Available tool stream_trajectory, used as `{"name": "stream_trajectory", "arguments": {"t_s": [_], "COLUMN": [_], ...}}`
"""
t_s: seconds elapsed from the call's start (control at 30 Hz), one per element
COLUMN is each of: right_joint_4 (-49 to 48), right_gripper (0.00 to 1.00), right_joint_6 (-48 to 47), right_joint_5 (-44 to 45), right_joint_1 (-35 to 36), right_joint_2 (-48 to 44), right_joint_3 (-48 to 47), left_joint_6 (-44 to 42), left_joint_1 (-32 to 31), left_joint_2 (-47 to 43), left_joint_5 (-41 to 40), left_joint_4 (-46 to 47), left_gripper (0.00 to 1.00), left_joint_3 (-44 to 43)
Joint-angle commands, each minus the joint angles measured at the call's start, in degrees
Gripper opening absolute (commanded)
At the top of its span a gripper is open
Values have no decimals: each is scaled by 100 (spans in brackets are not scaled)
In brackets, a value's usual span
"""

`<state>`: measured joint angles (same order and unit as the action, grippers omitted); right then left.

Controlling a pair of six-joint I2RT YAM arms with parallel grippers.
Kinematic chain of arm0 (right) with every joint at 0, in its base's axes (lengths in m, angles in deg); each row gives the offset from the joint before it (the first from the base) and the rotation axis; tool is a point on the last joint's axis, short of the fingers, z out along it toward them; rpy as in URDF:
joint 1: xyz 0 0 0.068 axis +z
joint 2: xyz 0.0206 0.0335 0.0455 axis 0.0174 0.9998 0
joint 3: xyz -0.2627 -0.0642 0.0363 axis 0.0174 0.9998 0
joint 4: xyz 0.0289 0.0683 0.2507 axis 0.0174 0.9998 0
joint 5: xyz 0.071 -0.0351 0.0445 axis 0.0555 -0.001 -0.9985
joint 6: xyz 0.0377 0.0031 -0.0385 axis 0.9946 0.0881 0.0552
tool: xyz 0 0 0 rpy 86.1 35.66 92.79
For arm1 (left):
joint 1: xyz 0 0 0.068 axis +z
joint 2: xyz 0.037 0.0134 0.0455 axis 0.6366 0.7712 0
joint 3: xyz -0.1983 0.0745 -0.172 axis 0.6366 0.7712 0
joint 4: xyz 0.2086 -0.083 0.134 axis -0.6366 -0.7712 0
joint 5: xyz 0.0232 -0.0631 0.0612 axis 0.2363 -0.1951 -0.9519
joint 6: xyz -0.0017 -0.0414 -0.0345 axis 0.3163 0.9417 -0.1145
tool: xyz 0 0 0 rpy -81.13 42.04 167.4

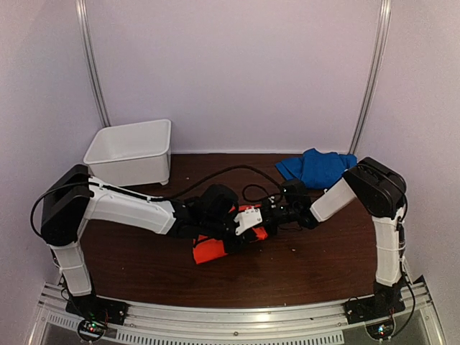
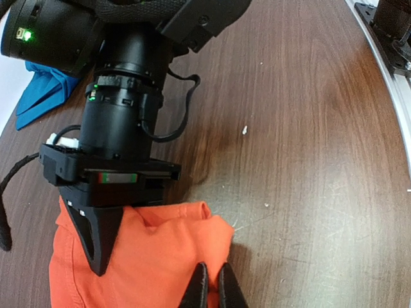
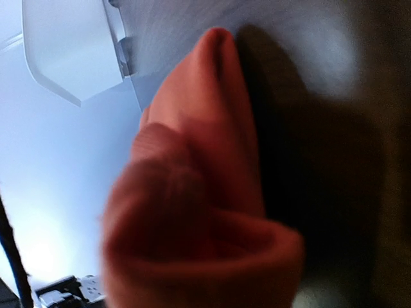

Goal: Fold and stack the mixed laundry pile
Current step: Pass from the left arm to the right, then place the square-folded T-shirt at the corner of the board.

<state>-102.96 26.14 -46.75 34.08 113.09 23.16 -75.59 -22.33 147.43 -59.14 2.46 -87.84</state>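
The orange shirt [image 2: 148, 263] lies directly beneath both arms. Your left end effector [image 2: 212, 289] is pressed together at its edge. Your right end effector [image 2: 99, 256] is down on it, but you cannot tell its grip.

1. Top external: mounted high behind near edge of table [image 1: 302, 273], aimed down, far; all covered.
2. Left wrist: aimed past left gripper [image 2: 213, 289]; orange shirt [image 2: 154, 256] just ahead, close.
3. Right wrist: same shirt shared, very near, blurred.

Soft even light — right wrist view badly blurred.
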Motion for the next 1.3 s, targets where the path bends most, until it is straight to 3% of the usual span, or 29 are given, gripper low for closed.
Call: {"name": "stream_trajectory", "arguments": {"t_s": [0.0, 0.07, 0.17, 0.3, 0.43, 0.53, 0.6, 0.67, 0.7, 0.73, 0.97, 1.27], "right_joint_4": [735, 1759, 3842, 6266, 8096, 8955, 9257, 9350, 9345, 9336, 9507, 9253], "right_gripper": [8, 1, 0, 0, 0, 0, 0, 0, 0, 0, 0, 0], "right_joint_6": [-580, -1323, -2866, -4880, -6514, -7288, -7589, -7793, -7868, -7957, -8435, -8476], "right_joint_5": [265, 406, 774, 1667, 2721, 3622, 4222, 4668, 4863, 5044, 6041, 6179], "right_joint_1": [-20, -45, -109, -279, -468, -548, -618, -712, -768, -828, -1211, -1590], "right_joint_2": [87, -67, -127, 131, 667, 1081, 1272, 1325, 1304, 1276, 1134, 771], "right_joint_3": [-475, -863, -2065, -3704, -5332, -6467, -7080, -7317, -7368, -7403, -7803, -8231], "left_joint_6": [141, 315, 628, 1099, 1703, 2036, 2218, 2373, 2417, 2460, 2446, 2252], "left_joint_1": [26, 32, 71, 282, 579, 767, 842, 872, 870, 869, 879, 884], "left_joint_2": [-226, -304, -510, -764, -892, -1012, -1094, -1154, -1168, -1176, -1127, -1003], "left_joint_5": [35, -120, -391, -587, -461, -443, -442, -496, -506, -517, -571, -586], "left_joint_4": [282, 214, -2, -436, -854, -990, -1017, -1039, -1052, -1073, -1293, -1496], "left_gripper": [0, 6, 29, 37, 44, 67, 79, 82, 94, 97, 98, 98], "left_joint_3": [127, 148, 210, 280, 276, 383, 474, 556, 585, 599, 593, 446]}}
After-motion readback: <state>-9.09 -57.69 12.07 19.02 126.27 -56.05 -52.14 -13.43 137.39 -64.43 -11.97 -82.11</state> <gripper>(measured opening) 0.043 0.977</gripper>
